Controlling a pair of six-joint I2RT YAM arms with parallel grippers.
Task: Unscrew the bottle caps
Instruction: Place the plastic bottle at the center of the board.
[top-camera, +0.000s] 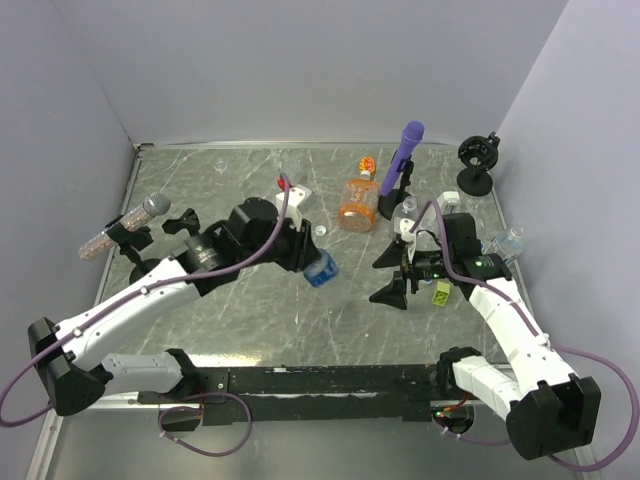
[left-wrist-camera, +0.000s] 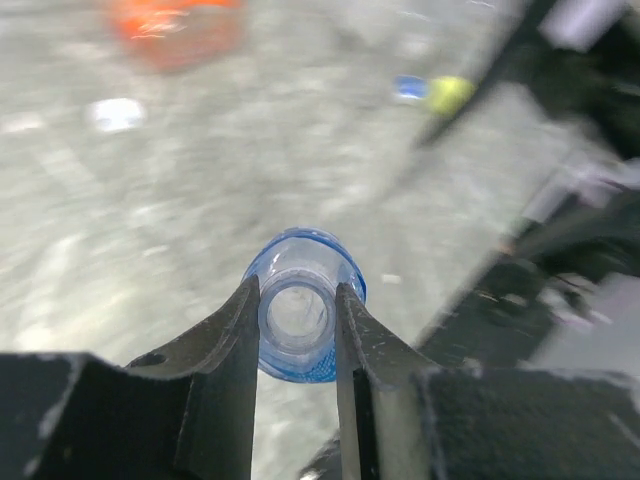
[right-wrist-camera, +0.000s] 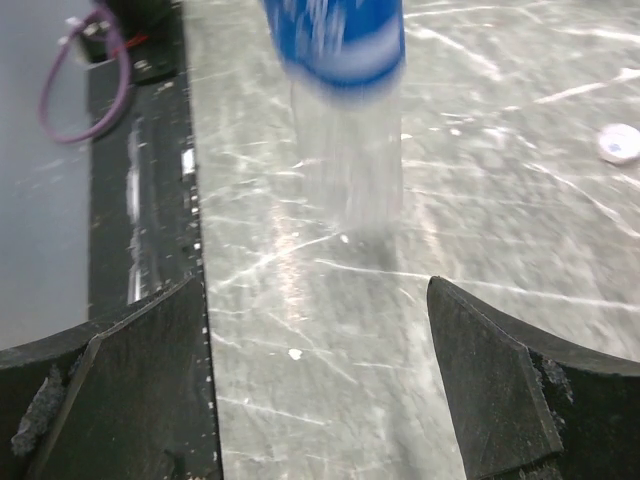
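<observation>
left pincer is clamping down on the bottle with the blue label, fingers pinching it from both sides. right pincer is gaping wide with nothing in it, and the bottle is hanging just ahead of it, roughly in line with the gap. my worry: slick plastic could be spinning or sliding in the left grip once twisting starts, or the right one closing off-centre and knocking it loose. can't tell whether its cap is on
</observation>
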